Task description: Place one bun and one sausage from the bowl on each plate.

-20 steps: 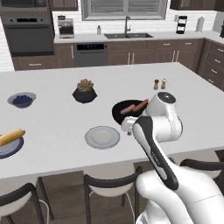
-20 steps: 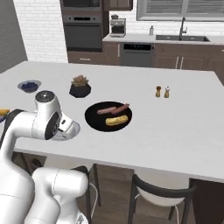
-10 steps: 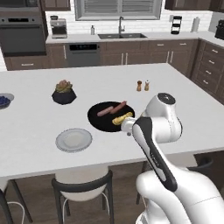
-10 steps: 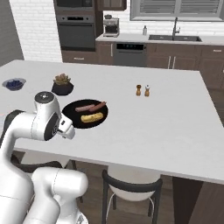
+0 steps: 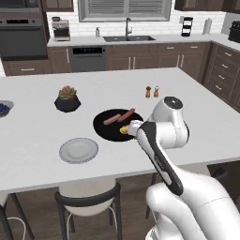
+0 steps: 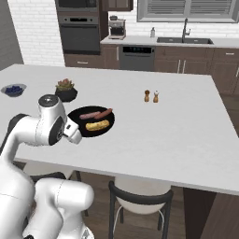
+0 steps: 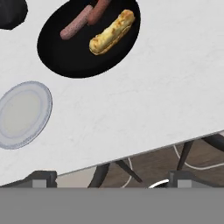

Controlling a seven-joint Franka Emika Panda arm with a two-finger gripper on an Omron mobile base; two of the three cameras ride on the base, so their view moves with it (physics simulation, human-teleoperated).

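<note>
Left base view: black bowl (image 5: 117,125) sits on the white surface (image 5: 42,126), two sausages (image 5: 119,116) inside; the bun (image 5: 123,130) is half hidden behind the arm's wrist. Pale grey plate (image 5: 78,150) lies near the bowl, bare. Plant pot (image 5: 67,99), berry bowl (image 5: 3,108) and shakers (image 5: 152,91) stand well apart.

Right base view: bun (image 6: 98,124) fully visible beside the sausages (image 6: 96,114) in the bowl (image 6: 91,122).

Hand view: fingers (image 7: 113,178) spread wide, holding nothing, apart from bowl (image 7: 65,48), bun (image 7: 112,31), sausages (image 7: 77,23) and plate (image 7: 24,113).
</note>
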